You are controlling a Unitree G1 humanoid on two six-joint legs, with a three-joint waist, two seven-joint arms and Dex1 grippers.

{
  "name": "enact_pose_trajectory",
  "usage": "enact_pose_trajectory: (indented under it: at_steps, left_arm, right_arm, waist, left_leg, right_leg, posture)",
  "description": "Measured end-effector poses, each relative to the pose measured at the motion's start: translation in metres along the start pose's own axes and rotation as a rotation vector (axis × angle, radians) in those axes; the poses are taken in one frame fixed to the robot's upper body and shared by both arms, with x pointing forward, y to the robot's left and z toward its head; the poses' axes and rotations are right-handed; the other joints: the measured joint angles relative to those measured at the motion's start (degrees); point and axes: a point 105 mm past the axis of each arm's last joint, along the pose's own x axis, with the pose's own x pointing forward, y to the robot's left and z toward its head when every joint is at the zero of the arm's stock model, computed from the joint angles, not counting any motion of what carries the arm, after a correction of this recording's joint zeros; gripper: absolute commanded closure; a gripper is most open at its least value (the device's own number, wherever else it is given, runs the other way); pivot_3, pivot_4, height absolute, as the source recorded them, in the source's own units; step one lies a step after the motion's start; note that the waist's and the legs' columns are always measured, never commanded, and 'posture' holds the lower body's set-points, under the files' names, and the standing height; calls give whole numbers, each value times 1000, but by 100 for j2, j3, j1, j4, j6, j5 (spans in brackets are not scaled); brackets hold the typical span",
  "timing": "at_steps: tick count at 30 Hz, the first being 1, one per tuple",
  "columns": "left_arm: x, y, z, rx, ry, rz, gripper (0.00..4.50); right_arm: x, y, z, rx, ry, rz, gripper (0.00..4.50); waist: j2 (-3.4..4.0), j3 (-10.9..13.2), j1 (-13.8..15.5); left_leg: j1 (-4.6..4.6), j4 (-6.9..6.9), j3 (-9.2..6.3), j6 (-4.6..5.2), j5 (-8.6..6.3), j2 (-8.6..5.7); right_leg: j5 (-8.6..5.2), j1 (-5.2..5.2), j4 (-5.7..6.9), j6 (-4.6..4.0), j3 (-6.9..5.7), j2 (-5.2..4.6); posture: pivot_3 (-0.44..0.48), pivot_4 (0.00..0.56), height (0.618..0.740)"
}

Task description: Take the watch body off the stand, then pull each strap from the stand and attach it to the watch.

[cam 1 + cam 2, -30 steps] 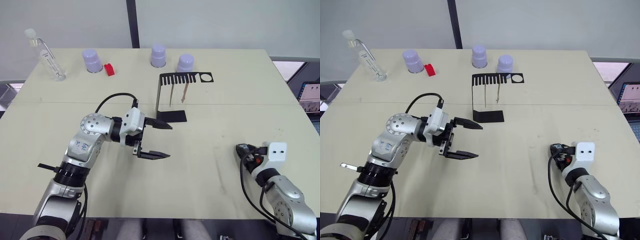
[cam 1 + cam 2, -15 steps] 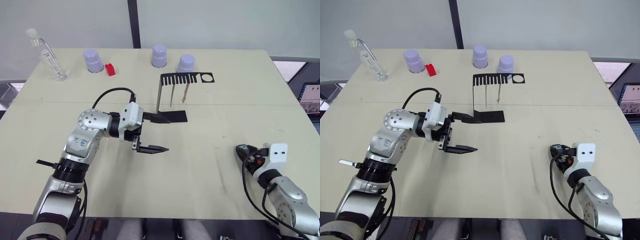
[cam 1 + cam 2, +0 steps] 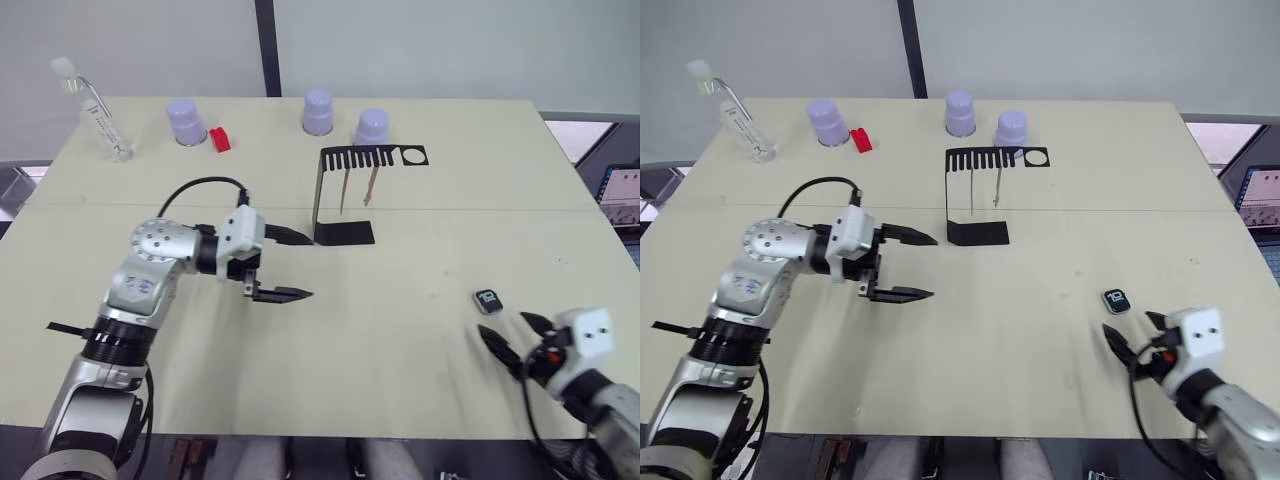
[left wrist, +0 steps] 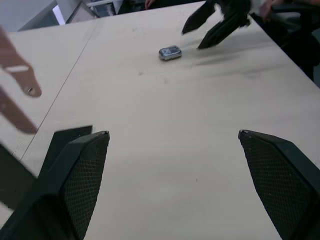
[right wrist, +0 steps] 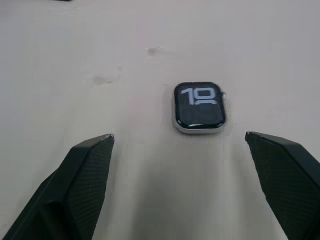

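One readable marking: digits on the watch face.
The watch body [image 5: 200, 107] lies face up on the bench [image 5: 100, 50] near its right edge, and its dark screen shows the large pale numerals "10". The clear bottle [image 3: 100, 120] at the far left corner carries a printed label, but its lettering is too small to read.

Bare table [image 3: 400, 330] lies between the two grippers, with nothing standing on it. The left gripper [image 3: 290, 265], fingers spread, has the stand [image 3: 345, 190] close at its 1 o'clock; the black base plate sits just beyond the upper fingertip, and the straps [image 3: 357, 187] hang over it, perhaps touching it. The watch body [image 3: 488, 300] lies flat at 11 o'clock of the right gripper [image 3: 515, 337], fingers apart, open tabletop all round it. Three caps [image 3: 318, 110], a red clip [image 3: 219, 139] and a bottle [image 3: 98, 118] crowd the far edge.
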Motion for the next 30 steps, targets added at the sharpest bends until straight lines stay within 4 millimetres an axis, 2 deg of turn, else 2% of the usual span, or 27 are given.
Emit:
enact_pose_trajectory:
  at_steps: [1, 4, 6, 10, 13, 17, 22, 23, 25, 30]
  left_arm:
    - [-9, 0, -6, -21, 21, 22, 0]
    - [-55, 1, -38, -167, 120, 164, 0]
    - [-83, 6, -51, -232, 157, 265, 0]
    - [-121, 15, -61, -267, 202, 410, 0]
    - [-128, 17, -64, -259, 214, 452, 0]
    - [-113, 21, -62, -233, 178, 462, 0]
    - [-53, 11, -36, -143, 96, 361, 0]
    - [-36, 8, -30, -129, 75, 348, 0]
    - [-14, 7, -25, -131, 70, 366, 0]
    - [12, 23, -28, -259, 73, 605, 0]
  right_arm:
    - [-12, -3, 1, -7, 15, 13, 47]
    - [-60, -27, 3, 2, 76, -17, 47]
    - [-81, -40, 7, 9, 83, -59, 47]
    - [-103, -55, 13, 12, 72, -100, 47]
    - [-108, -63, 17, 6, 55, -134, 47]
    - [-102, -62, 23, -3, 10, -119, 47]
    - [-59, -26, 55, 13, -158, 48, 47]
    - [-46, -10, 62, 16, -192, 102, 47]
    - [-26, 20, 78, 15, -251, 209, 47]
    - [1, 85, 105, 6, -326, 436, 47]
  waist:
    - [0, 0, -2]
    - [-2, 5, -4]
    - [-21, 11, -2]
    - [-22, 10, 4]
    - [-21, 10, 28]
    - [-21, 10, 27]
    - [-19, 9, -16]
    - [-17, 9, -18]
    - [-16, 9, -10]
    - [-18, 10, 21]
  left_leg:
    - [8, -4, -1, 0, -1, 0]
    - [65, -35, -4, 1, -11, 8]
    - [104, -38, -10, 5, -30, 13]
    - [118, -40, -13, 13, -48, 12]
    - [110, -50, -20, 14, -51, 10]
    - [108, -60, -19, 13, -52, 10]
    - [108, -57, -16, 10, -49, 9]
    - [108, -52, -16, 9, -47, 9]
    - [92, -27, -17, 4, -45, 9]
    - [79, -3, -19, 4, -44, 7]
  right_leg:
    - [0, 6, -6, 0, -1, 0]
    - [-5, 73, -62, -9, -8, 2]
    - [-9, 124, -84, -14, -16, -3]
    - [-9, 149, -108, -14, -21, -20]
    - [-8, 146, -129, -14, -29, -23]
    - [-8, 144, -133, -13, -30, -24]
    - [-6, 141, -121, -10, -27, -22]
    - [-6, 140, -113, -10, -26, -20]
    - [-6, 118, -82, -9, -25, -11]
    - [-6, 112, -67, -4, -26, -7]
  posture:
    - [0, 150, 740]
    - [0, 150, 740]
    - [0, 150, 740]
    - [0, 150, 740]
    - [0, 150, 740]
    - [0, 150, 740]
    - [0, 150, 740]
    - [0, 150, 740]
    - [0, 150, 740]
    - [0, 150, 740]
